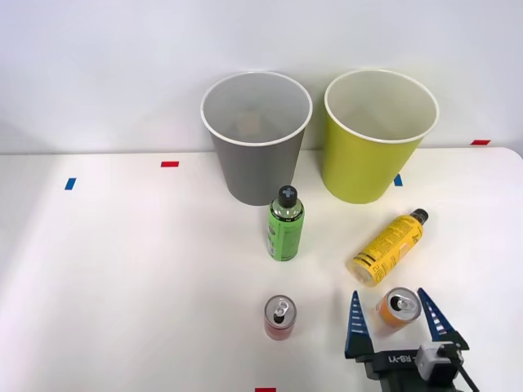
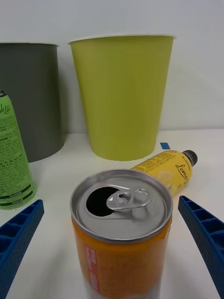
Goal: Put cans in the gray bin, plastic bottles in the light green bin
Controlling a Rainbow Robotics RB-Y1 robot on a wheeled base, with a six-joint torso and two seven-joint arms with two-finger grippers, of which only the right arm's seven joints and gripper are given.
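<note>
Nearest, the orange can stands upright on the table between the right gripper's wide-spread fingers, framed for closing; leftward stand the red can and green bottle, just behind the orange can lies the yellow bottle, bins behind

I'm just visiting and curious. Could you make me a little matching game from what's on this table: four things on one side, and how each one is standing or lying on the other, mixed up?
Things:
1. orange can
2. yellow bottle
3. green bottle
4. red can

States:
A. lying on its side near the light green bin
B. upright in front of the gray bin
C. upright between the open blue fingers of the right gripper
D. upright, alone, nearest the table's front edge

Pairs: 1-C, 2-A, 3-B, 4-D
</note>
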